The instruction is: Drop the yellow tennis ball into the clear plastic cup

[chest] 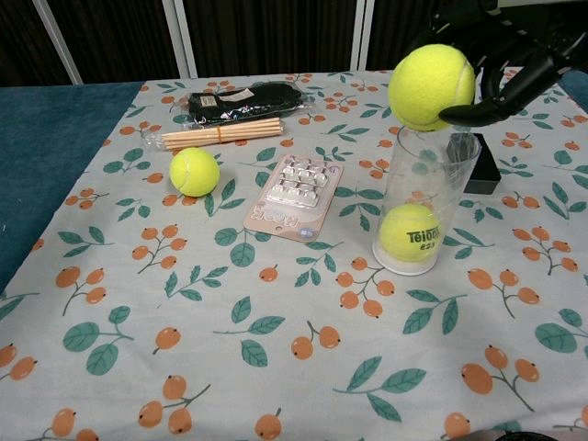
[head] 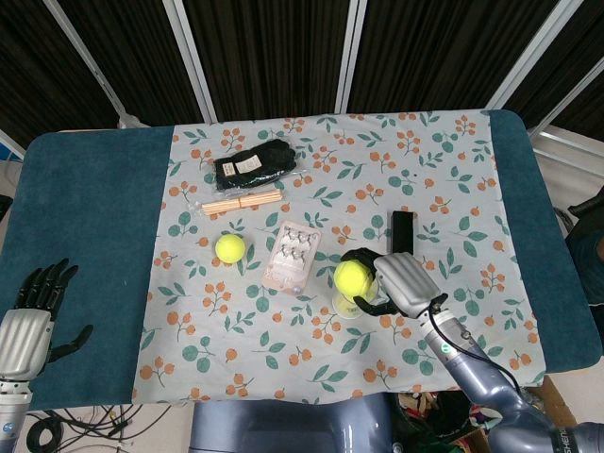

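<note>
My right hand grips a yellow tennis ball directly over the mouth of the clear plastic cup. The ball's underside sits at the cup's rim. The cup stands upright on the floral cloth, with another yellow ball lying at its bottom. In the head view the cup is mostly hidden under the held ball and the hand. A third yellow ball lies loose on the cloth to the left. My left hand hovers open at the table's left front corner, holding nothing.
A blister pack lies between the loose ball and the cup. A bundle of wooden sticks and a black pouch lie further back. A black box sits just behind the cup. The table's teal edge borders the cloth.
</note>
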Robot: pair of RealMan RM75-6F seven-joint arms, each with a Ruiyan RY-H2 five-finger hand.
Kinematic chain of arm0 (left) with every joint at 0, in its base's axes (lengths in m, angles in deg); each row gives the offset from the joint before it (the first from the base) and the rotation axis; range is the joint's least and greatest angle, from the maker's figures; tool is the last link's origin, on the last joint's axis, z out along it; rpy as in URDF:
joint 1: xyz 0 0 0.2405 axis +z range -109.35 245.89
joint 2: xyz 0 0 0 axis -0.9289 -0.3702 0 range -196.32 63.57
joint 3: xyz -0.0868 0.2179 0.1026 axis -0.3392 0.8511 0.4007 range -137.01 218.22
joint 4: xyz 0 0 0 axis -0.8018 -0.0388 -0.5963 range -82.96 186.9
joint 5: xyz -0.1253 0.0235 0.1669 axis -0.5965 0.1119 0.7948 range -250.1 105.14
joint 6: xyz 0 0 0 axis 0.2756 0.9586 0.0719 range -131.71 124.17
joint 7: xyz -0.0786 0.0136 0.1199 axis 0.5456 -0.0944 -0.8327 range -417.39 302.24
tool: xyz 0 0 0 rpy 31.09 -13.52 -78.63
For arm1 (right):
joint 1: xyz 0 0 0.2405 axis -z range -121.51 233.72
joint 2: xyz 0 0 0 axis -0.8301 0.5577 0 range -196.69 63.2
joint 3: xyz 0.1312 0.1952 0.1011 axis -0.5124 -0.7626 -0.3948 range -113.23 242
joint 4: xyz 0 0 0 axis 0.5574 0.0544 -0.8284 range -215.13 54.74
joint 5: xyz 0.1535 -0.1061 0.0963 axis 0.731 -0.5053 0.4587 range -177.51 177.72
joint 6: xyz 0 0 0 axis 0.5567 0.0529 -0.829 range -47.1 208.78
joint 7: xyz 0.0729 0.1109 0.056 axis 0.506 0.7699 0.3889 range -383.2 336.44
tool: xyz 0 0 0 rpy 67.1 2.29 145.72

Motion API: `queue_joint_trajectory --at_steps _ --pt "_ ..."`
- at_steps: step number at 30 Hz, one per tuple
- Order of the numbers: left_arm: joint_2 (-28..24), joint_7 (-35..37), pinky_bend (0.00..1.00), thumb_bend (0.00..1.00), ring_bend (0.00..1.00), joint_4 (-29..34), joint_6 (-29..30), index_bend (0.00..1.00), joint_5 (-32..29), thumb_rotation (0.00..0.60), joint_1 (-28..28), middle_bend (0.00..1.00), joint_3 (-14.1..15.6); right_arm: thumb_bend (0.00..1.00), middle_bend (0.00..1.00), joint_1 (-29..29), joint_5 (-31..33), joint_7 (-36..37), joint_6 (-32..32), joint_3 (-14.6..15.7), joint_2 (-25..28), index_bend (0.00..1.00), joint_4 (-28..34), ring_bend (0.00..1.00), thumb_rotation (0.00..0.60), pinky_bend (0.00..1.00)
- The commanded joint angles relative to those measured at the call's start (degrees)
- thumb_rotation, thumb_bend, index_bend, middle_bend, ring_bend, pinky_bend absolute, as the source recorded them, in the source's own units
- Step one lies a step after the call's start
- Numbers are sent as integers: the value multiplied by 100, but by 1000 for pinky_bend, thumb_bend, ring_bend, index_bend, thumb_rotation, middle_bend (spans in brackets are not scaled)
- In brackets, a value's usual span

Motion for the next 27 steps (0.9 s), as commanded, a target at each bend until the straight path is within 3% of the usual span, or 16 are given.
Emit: queue_joint_trajectory --at_steps 1,27 --pt "-1 6 0 251 0 4 -2 0 0 600 -2 0 0 399 383 -8 -1 -13 -14 10 -11 424 9 489 600 520" --pt "23 -116 0 252 0 42 21 0 17 600 19 0 18 373 378 47 -54 138 -38 105 111 421 33 477 600 520"
